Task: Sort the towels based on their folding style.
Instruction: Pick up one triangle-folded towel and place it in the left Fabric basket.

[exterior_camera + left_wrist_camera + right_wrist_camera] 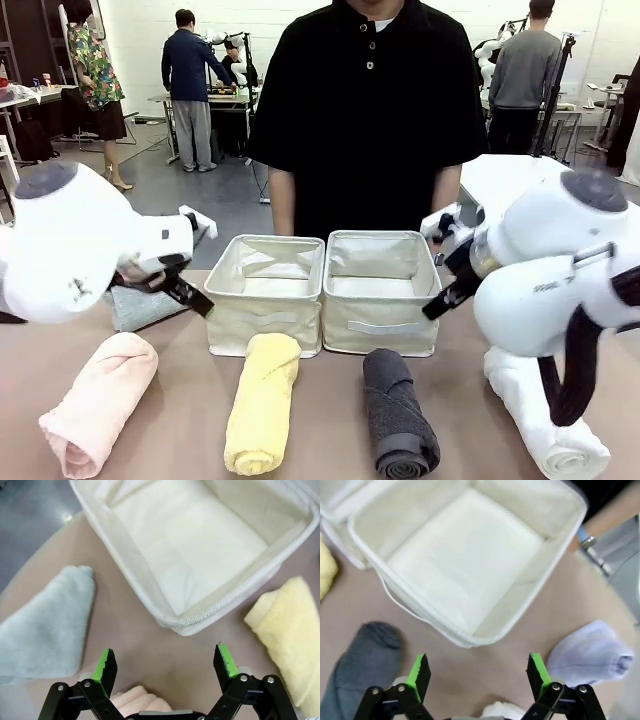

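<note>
Front view: we see the pink roll (100, 400), yellow roll (263, 402), dark grey roll (398, 415) and white roll (545, 425) on the surface (190, 425) at 6 o'clock of the bins (230, 320). Left fingers (106, 666) and right fingers (419, 672) stand apart and empty, with the pale green cone (45, 625) at 9 o'clock of the left pair and the light blue cone (590, 652) at 3 o'clock of the right pair. We judge that a shallow pinch on loose terry could unroll a fold.
</note>
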Robot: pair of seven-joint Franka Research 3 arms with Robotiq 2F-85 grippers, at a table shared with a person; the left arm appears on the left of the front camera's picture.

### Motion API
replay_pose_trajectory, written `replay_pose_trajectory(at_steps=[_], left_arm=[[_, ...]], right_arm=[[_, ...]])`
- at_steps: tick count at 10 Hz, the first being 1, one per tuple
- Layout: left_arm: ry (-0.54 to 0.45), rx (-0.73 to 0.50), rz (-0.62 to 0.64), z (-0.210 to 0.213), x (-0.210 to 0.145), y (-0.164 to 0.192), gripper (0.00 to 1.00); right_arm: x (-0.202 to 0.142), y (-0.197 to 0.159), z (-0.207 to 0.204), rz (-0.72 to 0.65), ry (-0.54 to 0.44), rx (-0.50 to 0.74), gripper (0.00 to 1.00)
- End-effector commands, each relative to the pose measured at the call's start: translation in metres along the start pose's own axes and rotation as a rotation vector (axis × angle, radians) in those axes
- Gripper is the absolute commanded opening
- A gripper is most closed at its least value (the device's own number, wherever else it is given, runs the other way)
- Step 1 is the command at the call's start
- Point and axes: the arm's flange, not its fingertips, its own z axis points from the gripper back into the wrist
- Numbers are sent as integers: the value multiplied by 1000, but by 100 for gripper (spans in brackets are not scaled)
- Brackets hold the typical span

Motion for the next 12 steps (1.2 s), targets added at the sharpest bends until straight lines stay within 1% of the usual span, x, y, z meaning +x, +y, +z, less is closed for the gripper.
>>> replay_pose_trajectory(at_steps=[1,3,4,5,6,7,11,12], left_arm=[[-70,24,-37,105,21,13,100],[-126,82,-60,193,50,16,100],[-149,87,-68,222,58,15,100],[-189,100,-70,244,60,15,100],[-220,91,-63,248,55,17,100],[-193,77,-44,250,55,12,100],[-193,77,-44,250,55,12,100],[-185,74,-46,251,55,12,100]], right_arm=[[-4,9,117,17,-60,-50,100],[12,18,197,27,-91,-113,100],[18,24,225,37,-108,-135,100],[22,28,240,39,-123,-152,100],[23,29,233,52,-118,-193,100],[15,21,244,45,-143,-127,100],[15,21,244,45,-143,-127,100],[17,21,250,44,-132,-133,100]])
